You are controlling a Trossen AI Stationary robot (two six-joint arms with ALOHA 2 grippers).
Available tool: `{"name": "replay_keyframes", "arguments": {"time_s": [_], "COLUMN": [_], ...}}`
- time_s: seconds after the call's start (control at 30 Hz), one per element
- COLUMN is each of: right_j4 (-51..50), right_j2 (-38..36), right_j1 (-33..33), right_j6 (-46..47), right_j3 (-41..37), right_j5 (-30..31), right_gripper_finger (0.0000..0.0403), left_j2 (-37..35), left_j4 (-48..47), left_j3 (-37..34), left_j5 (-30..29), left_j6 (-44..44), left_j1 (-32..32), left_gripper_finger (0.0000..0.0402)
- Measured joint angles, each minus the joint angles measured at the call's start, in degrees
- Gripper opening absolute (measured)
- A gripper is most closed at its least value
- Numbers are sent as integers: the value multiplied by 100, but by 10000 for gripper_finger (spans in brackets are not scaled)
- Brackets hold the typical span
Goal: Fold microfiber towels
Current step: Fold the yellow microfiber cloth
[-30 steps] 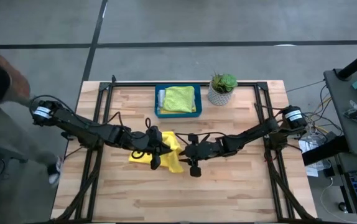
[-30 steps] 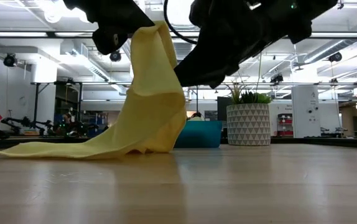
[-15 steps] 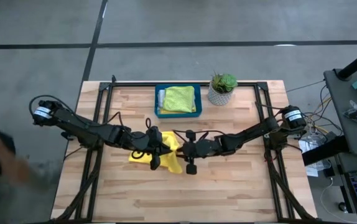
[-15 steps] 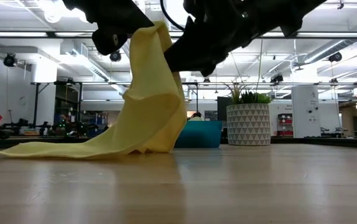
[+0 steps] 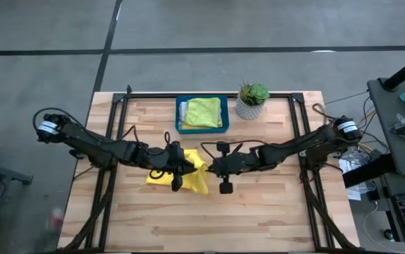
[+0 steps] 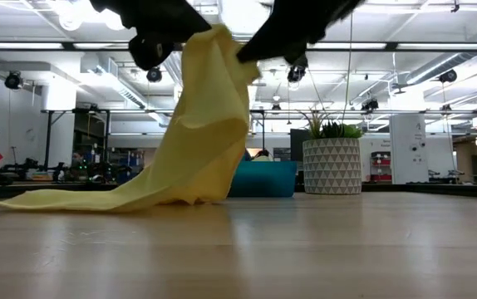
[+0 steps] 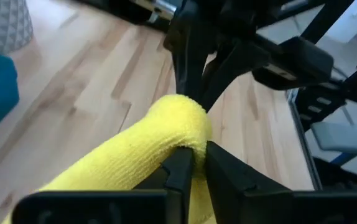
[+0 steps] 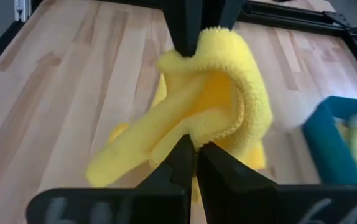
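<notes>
A yellow microfiber towel (image 5: 192, 180) is raised at mid-table between my two grippers. My left gripper (image 5: 183, 166) comes from the table's left and is shut on the towel's top. My right gripper (image 5: 204, 166) comes from the right, meets it there, and is also shut on the towel. In the low view the towel (image 6: 197, 124) hangs from its top as a drape. A lime green towel (image 5: 203, 111) lies folded in the teal tray (image 5: 179, 116) at the far edge. My left gripper pinches a rolled fold at the towel's raised top (image 7: 177, 119) between its two fingers, slanting down from the table's left. The towel hangs below, and its lower end (image 6: 56, 199) lies spread on the table. My right gripper pinches a bunched, curled edge of the towel (image 8: 221, 132) between its two fingers, slanting down from the table's right, close beside the left fingers (image 8: 190, 28). How many layers it has I cannot tell. That part is lifted clear and hangs slack.
A potted plant (image 5: 252, 100) in a patterned white pot stands right of the tray at the far edge. Black frame rails (image 5: 298, 120) run along the table's sides. Bare wood (image 5: 202, 219) lies toward the near edge.
My right gripper has risen along the towel's hanging right side to its top, next to my left gripper. The towel's right side has been drawn up with it, while the lower end stays on the table.
</notes>
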Motion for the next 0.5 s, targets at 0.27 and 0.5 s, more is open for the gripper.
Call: {"name": "replay_keyframes", "arguments": {"time_s": [0.27,0.5], "right_j4": [-2210,-3996], "right_j2": [-206,-191], "right_j1": [0,0], "right_j6": [-365,-372], "right_j3": [1265,2572], "right_j5": [-2,0], "right_gripper_finger": [8,8], "left_j2": [-2,-13], "left_j4": [490,560], "left_j3": [0,29], "left_j5": [0,0], "left_j6": [331,335], "left_j1": [130,314], "left_gripper_finger": [85,115]}}
